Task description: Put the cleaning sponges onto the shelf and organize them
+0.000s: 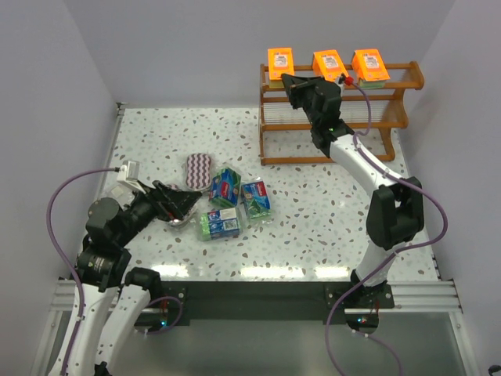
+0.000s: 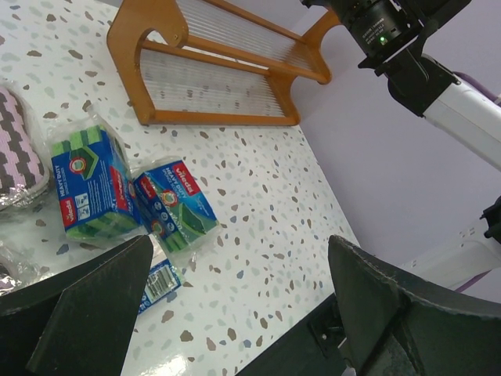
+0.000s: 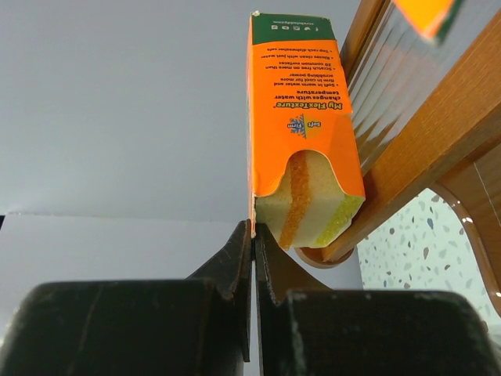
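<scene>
Sponges (image 1: 369, 64), orange, atop shelf (image 1: 293, 160), right end effector (image 3: 254, 229) closed

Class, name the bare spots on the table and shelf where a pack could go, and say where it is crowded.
Free: the table between the blue-green packs and the shelf; the far-left corner beyond the zigzag pad; the shelf's two lower tiers. Crowded: the top tier, with three orange packs, and around the left gripper.
</scene>
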